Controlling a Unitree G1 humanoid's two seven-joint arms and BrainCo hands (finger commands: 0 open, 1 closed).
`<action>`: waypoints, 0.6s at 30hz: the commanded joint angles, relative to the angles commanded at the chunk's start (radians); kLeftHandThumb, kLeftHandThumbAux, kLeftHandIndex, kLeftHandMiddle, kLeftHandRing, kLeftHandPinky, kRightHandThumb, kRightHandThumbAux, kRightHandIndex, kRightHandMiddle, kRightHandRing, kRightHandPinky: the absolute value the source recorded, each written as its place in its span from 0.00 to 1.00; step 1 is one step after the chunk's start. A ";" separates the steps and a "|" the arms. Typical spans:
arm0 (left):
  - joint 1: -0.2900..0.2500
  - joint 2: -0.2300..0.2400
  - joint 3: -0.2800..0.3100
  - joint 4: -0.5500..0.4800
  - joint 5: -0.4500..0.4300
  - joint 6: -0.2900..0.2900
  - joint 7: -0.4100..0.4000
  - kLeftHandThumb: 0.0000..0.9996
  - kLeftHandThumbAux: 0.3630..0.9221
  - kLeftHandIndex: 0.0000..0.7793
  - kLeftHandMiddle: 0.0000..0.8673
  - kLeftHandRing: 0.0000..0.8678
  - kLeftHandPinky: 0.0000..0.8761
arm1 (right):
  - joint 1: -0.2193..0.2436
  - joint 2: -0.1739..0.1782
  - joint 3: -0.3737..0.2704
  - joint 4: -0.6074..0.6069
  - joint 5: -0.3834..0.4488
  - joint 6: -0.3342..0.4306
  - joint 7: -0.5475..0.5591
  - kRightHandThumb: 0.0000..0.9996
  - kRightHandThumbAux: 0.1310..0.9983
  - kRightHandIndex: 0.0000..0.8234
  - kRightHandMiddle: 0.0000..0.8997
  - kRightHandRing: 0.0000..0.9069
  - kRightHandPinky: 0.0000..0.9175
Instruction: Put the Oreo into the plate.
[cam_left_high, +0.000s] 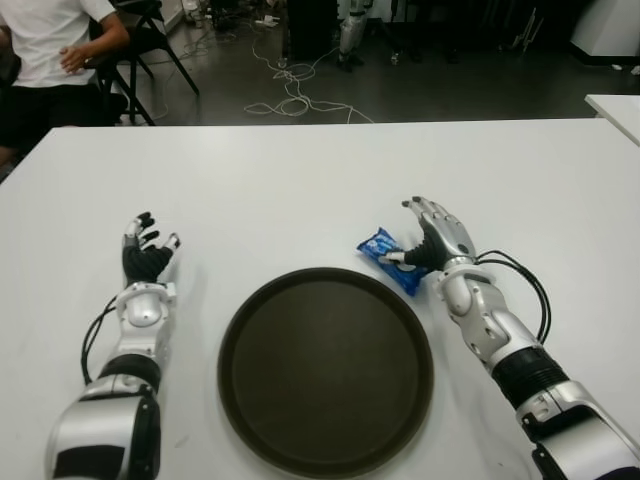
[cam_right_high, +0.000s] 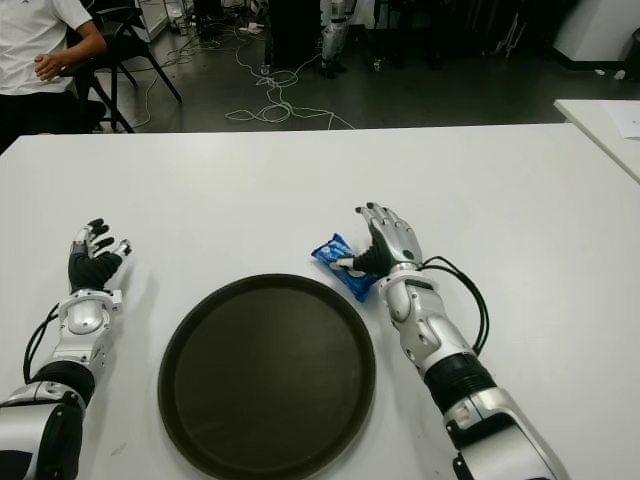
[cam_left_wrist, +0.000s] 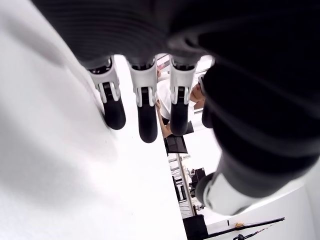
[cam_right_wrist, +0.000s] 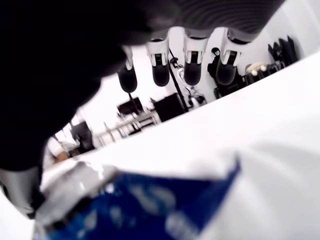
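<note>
A blue Oreo packet (cam_left_high: 381, 246) lies on the white table (cam_left_high: 300, 190), just past the right rim of a round dark plate (cam_left_high: 325, 380). My right hand (cam_left_high: 420, 235) sits directly to the right of the packet, thumb against its near edge, fingers (cam_right_wrist: 192, 67) stretched out above it and not curled around it. In the right wrist view the packet (cam_right_wrist: 150, 210) fills the space beneath the open palm. My left hand (cam_left_high: 148, 250) shows to the left of the plate with its fingers (cam_left_wrist: 145, 105) spread and nothing in it. Nothing lies in the plate.
A person in a white shirt (cam_left_high: 50, 45) sits beyond the table's far left corner, next to a black chair (cam_left_high: 150, 40). Cables (cam_left_high: 290, 95) trail over the floor behind the table. The corner of another white table (cam_left_high: 618, 108) shows at the far right.
</note>
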 joint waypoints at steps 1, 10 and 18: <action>0.000 0.000 0.000 0.000 0.001 0.000 0.002 0.11 0.81 0.20 0.19 0.17 0.15 | 0.001 -0.003 0.005 -0.005 -0.004 0.008 0.005 0.00 0.56 0.00 0.00 0.00 0.00; -0.001 -0.003 0.000 -0.001 0.003 0.001 0.010 0.11 0.84 0.19 0.18 0.16 0.12 | 0.018 -0.036 0.046 -0.092 -0.057 0.094 0.093 0.00 0.51 0.00 0.00 0.00 0.00; -0.004 -0.001 -0.011 -0.001 0.018 0.013 0.028 0.09 0.84 0.19 0.18 0.16 0.13 | 0.023 -0.050 0.070 -0.133 -0.079 0.146 0.149 0.00 0.49 0.00 0.00 0.00 0.00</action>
